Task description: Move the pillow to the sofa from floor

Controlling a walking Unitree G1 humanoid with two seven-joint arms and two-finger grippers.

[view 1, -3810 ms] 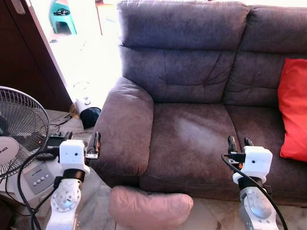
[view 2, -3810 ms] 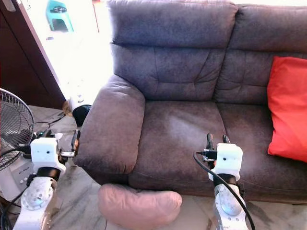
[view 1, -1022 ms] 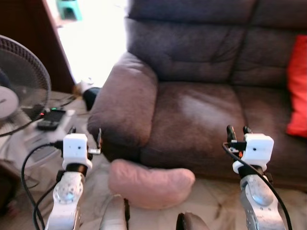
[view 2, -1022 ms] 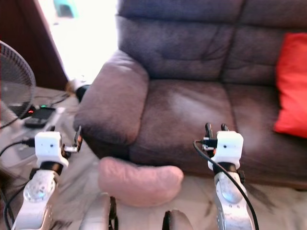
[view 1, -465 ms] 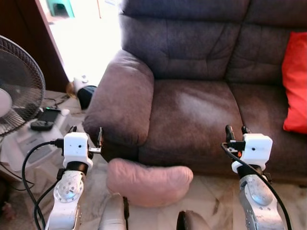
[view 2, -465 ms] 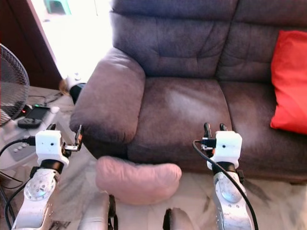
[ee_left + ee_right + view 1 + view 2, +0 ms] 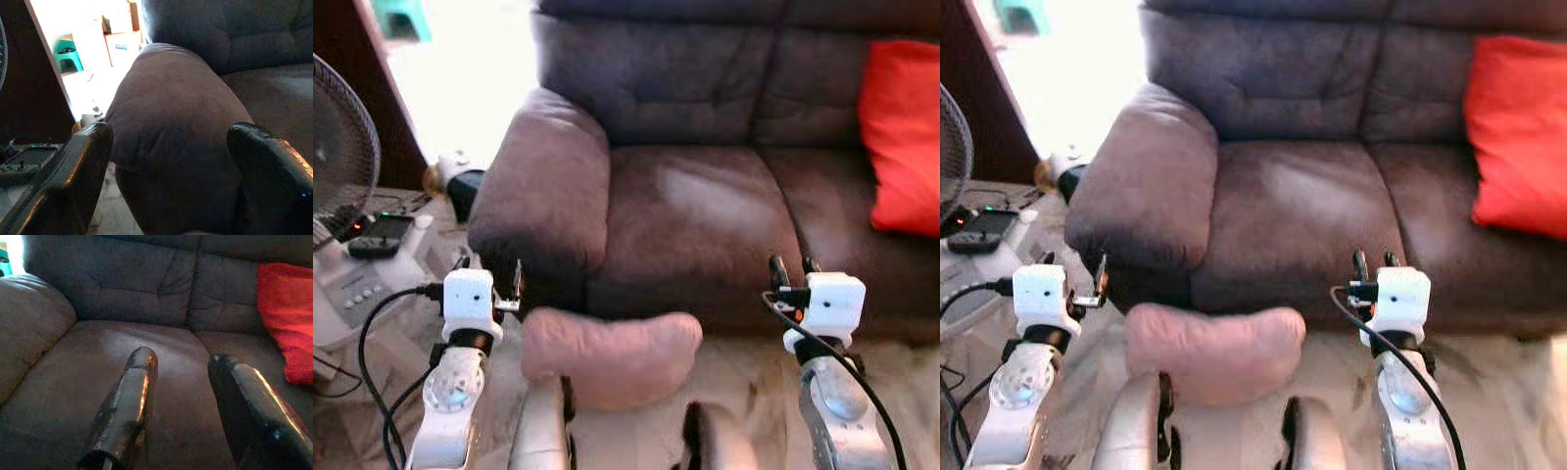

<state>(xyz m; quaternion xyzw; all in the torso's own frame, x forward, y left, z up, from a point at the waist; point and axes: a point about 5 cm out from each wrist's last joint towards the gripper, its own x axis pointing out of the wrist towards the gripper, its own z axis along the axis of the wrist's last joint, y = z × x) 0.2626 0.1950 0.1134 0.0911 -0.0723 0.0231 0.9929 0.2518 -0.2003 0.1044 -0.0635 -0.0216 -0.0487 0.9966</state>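
A pink pillow (image 7: 607, 354) lies on the floor against the front of the dark grey sofa (image 7: 695, 211), below its left seat. My left gripper (image 7: 489, 279) hovers just left of the pillow, beside the sofa's left armrest (image 7: 171, 117), with its fingers (image 7: 73, 171) wide open and empty. My right gripper (image 7: 789, 266) is raised in front of the seat edge, to the right of the pillow, fingers (image 7: 129, 396) open with nothing between them.
A red cushion (image 7: 903, 132) leans on the sofa's right seat. A standing fan (image 7: 337, 147) and its base with a remote stand at the left. A small dark object (image 7: 465, 191) sits on the floor by the armrest. My legs (image 7: 543, 431) show at the bottom.
The camera has dipped and shifted, so the sofa and pillow sit nearer and more to the left in the picture. Both grippers hold the same raised, open pose.
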